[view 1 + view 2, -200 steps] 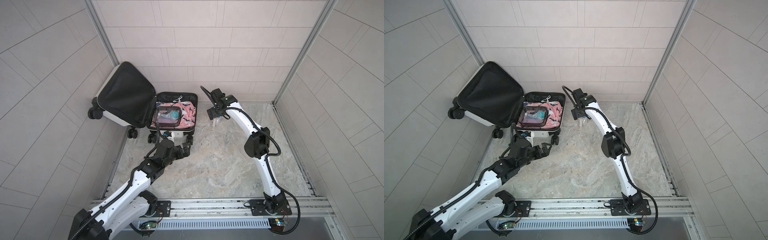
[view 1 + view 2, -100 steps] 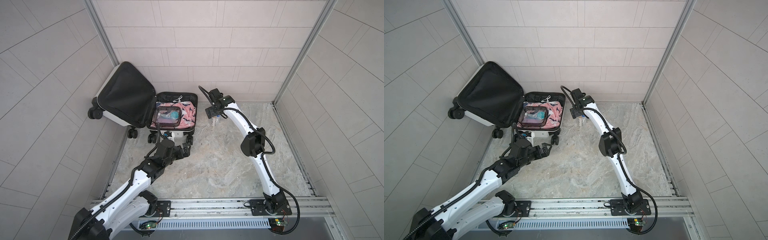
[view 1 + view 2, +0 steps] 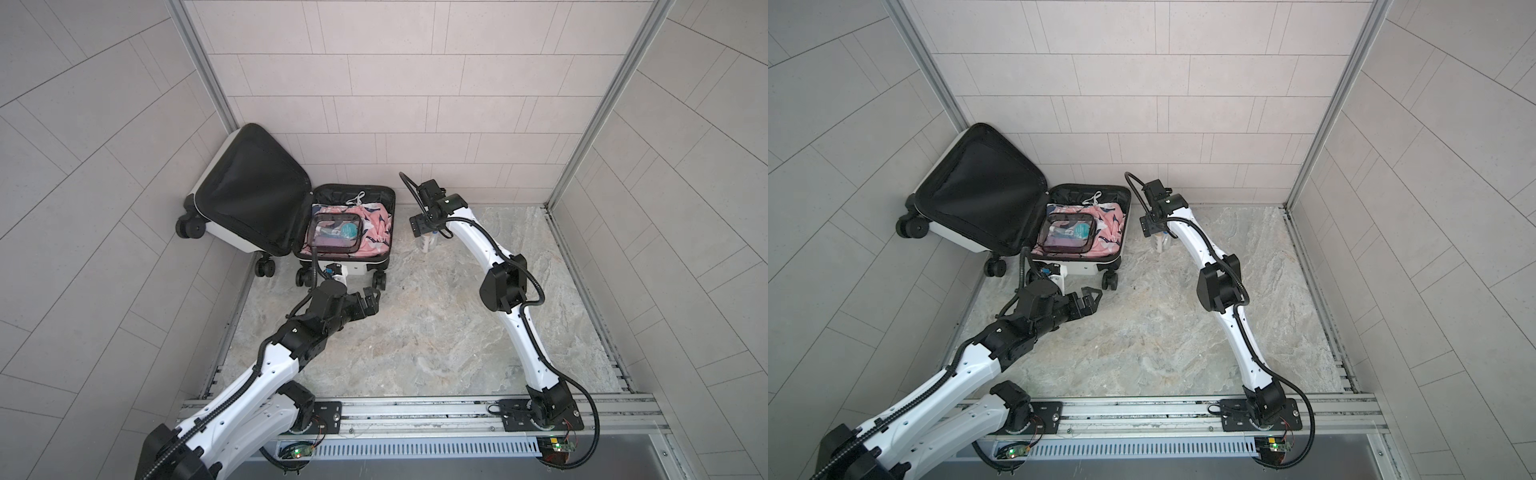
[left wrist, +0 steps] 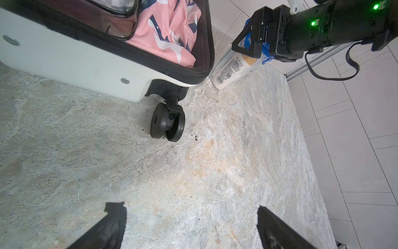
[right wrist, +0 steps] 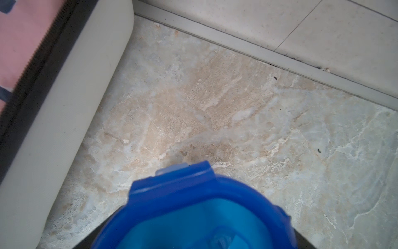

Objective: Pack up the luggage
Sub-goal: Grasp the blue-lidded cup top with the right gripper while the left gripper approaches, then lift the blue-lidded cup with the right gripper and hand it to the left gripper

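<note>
luggage (image 3: 249,199): open in back-left corner, lid raised.
bottle (image 4: 230,71): upright, just beside luggage's right edge.
left gripper (image 4: 187,208): jaws apart over floor (image 4: 193,172) near wheel (image 4: 168,122).
right gripper (image 4: 252,54): around bottle cap (image 5: 193,204); grip unclear.

- In a top view the bottle (image 3: 425,246), at three o'clock of the luggage (image 3: 253,195), is mostly hidden beneath the right gripper (image 3: 427,235). Whether the jaws touch it cannot be told.
- In the right wrist view the blue cap (image 5: 193,204) is blurred and cut off by the picture's edge.
- In the left wrist view only the tips of the left gripper (image 4: 187,209) show. The luggage and the pouch (image 4: 120,19) are cut off too.
- At six o'clock of the luggage, the left arm (image 3: 328,305) hides part of its front.
- The pouch's contents are too small to tell.
</note>
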{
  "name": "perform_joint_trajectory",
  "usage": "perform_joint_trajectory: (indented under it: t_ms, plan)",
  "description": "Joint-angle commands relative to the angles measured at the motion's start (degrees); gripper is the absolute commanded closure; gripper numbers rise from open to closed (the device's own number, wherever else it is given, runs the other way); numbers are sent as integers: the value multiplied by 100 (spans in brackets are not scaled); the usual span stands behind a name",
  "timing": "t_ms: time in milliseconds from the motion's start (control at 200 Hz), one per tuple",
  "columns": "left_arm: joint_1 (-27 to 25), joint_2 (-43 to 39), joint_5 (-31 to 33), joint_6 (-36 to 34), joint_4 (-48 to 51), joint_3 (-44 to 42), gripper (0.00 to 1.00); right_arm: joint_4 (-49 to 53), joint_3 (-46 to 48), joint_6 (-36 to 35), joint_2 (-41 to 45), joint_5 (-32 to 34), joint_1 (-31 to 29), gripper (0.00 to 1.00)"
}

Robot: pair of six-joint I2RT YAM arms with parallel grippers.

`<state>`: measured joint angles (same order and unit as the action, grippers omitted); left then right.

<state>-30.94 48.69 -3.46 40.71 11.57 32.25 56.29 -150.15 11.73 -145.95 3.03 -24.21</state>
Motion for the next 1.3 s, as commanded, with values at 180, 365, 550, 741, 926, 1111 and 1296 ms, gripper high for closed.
perform_joint_trajectory:
  t_ms: [180,365,550,741,926,1111,1296]
  plan:
    - [-22,-308,138,-553,109,325,4,-60,-70,314,127,-443,9,23]
    - [-17,-312,311,-1280,-4,810,0,216,-10,617,654,-839,54,27]
    - [-17,208,46,-2075,-537,1344,0,414,478,638,1410,-1432,61,30]
    - [-86,913,-975,-3259,-815,1794,4,600,1073,629,2182,-2235,60,35]
    - [-391,1436,-818,-4243,-923,1907,4,539,1781,644,3000,-2789,12,36]
    - [-728,1891,-639,-4758,-891,2178,4,486,2279,635,3606,-3050,-189,36]
    - [-829,2092,-497,-4957,-932,2325,4,588,2572,584,3942,-3218,-465,38]
